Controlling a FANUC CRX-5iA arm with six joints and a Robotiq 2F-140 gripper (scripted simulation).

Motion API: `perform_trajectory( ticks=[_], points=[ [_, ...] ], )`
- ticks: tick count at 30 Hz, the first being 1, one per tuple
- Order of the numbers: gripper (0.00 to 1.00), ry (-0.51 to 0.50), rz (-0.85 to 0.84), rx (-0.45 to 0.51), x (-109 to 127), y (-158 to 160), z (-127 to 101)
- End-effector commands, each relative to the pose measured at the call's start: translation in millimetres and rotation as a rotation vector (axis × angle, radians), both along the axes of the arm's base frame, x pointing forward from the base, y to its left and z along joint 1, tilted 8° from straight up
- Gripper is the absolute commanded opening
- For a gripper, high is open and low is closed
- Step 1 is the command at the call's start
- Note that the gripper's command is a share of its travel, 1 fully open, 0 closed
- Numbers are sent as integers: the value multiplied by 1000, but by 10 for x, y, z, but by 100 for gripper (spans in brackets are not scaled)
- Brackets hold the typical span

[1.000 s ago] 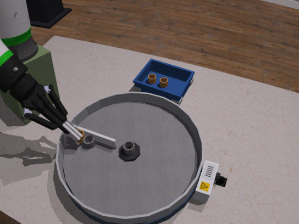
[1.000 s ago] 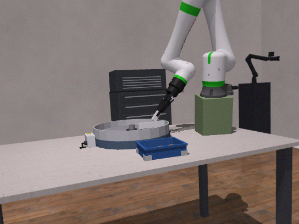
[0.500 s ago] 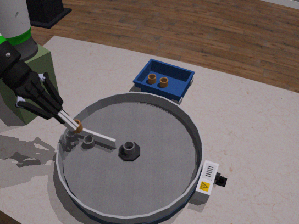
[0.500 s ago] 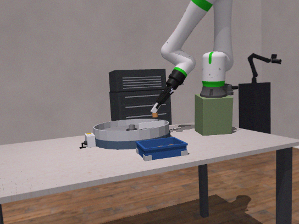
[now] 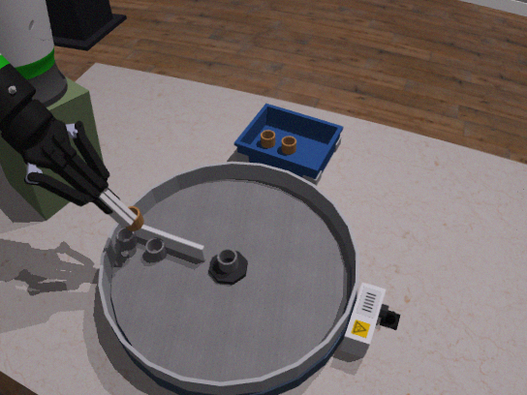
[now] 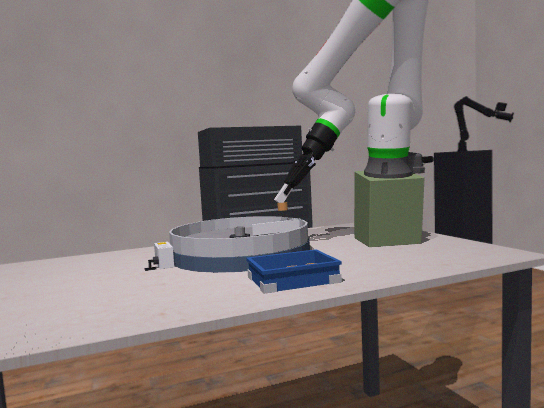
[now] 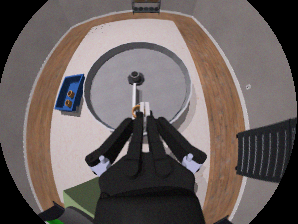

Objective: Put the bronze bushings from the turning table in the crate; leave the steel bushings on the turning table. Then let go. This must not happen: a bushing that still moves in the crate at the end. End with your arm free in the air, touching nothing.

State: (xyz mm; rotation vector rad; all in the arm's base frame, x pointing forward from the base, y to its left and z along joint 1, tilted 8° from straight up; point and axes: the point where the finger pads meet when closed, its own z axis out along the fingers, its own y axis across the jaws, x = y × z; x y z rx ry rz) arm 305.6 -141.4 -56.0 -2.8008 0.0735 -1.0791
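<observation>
Top view: pinching bronze bushing [image 5: 139,220] [image 6: 282,206] [image 7: 133,111] in closed gripper [image 5: 130,219] [image 6: 281,199] [image 7: 144,107], apparently by its wall, above turning table [image 5: 232,329] [image 6: 215,247] [image 7: 165,75] at 10 o'clock. Next: carry to crate [image 5: 286,164] [image 6: 300,280] [image 7: 59,109] at 1 o'clock, lower, release gently.
</observation>
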Motion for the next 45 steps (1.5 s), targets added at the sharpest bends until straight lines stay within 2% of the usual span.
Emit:
perform_trajectory(
  ticks=[1, 25, 28, 32, 35, 37, 38, 41, 45],
  points=[
    [0, 0, 0, 0, 1, -1, 1],
    [0, -4, 0, -3, 37, 3, 8],
    [0, -28, -1, -20, 245, 35, 50],
    [0, -94, -6, -59, 849, 220, 189],
    [0, -146, -18, -82, 1043, 399, 266],
    [0, -146, -18, -82, 1043, 399, 266],
    [0, -158, -23, -85, 1278, 567, 342],
    [0, -169, -35, -80, 1385, 841, 411],
    [0, -122, -35, -47, 1470, 1243, 478]
  ],
)
